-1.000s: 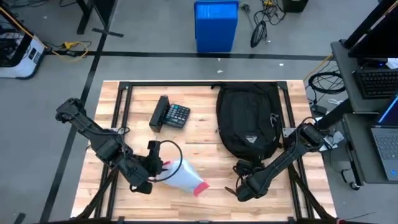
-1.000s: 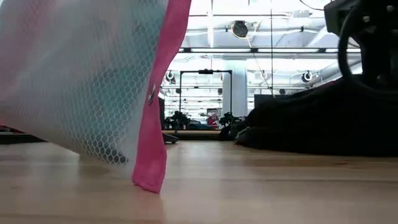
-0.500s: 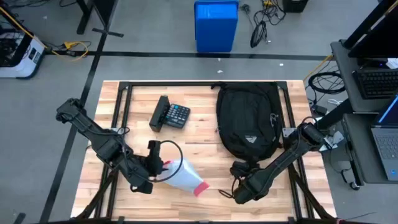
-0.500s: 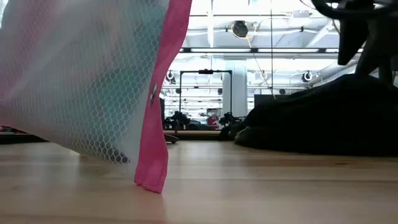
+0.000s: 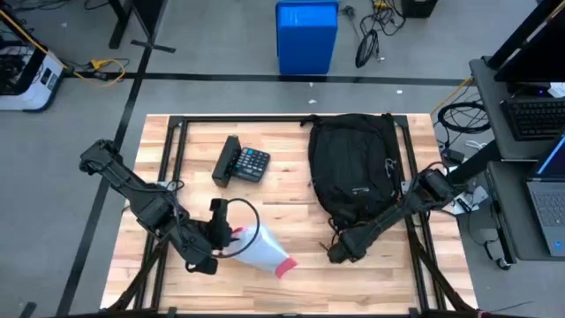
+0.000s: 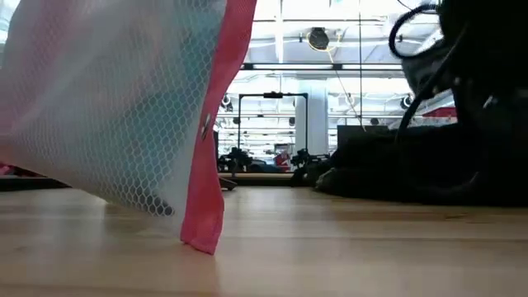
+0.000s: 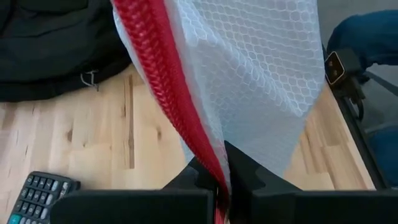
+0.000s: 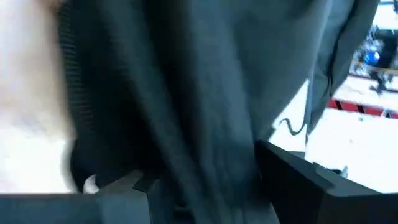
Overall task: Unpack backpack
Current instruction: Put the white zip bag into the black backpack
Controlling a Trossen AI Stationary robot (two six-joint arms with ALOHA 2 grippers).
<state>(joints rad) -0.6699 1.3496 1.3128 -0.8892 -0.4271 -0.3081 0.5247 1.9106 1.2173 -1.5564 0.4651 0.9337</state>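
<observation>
The black backpack lies on the right half of the table, its near end raised. My right gripper is at that near end, shut on black fabric that fills the right wrist view. In the low view its straps hang at the upper right. My left gripper, at the table's near left, is shut on a white mesh pouch with a pink edge. The pouch hangs large in the low view. My left gripper pinches the pouch's pink edge band between its two fingers. The pouch slants away from the fingers, and its pink lower corner is at or just above the table top. My right gripper has black backpack fabric between its two fingers, at the backpack's near end. The fabric itself hides which part it is. That end is lifted while the backpack's far part stays on the table.
A black calculator lies at the far left of the table. Black frame rails run along the table's edges. Bare wood shows between the pouch and the backpack. A blue bin stands on the floor beyond the far edge.
My right gripper has gone toward the table's far edge and upward, taking the backpack's near end with it. That end has risen and its logo patch has shifted toward the far edge, while the far part has stayed down.
</observation>
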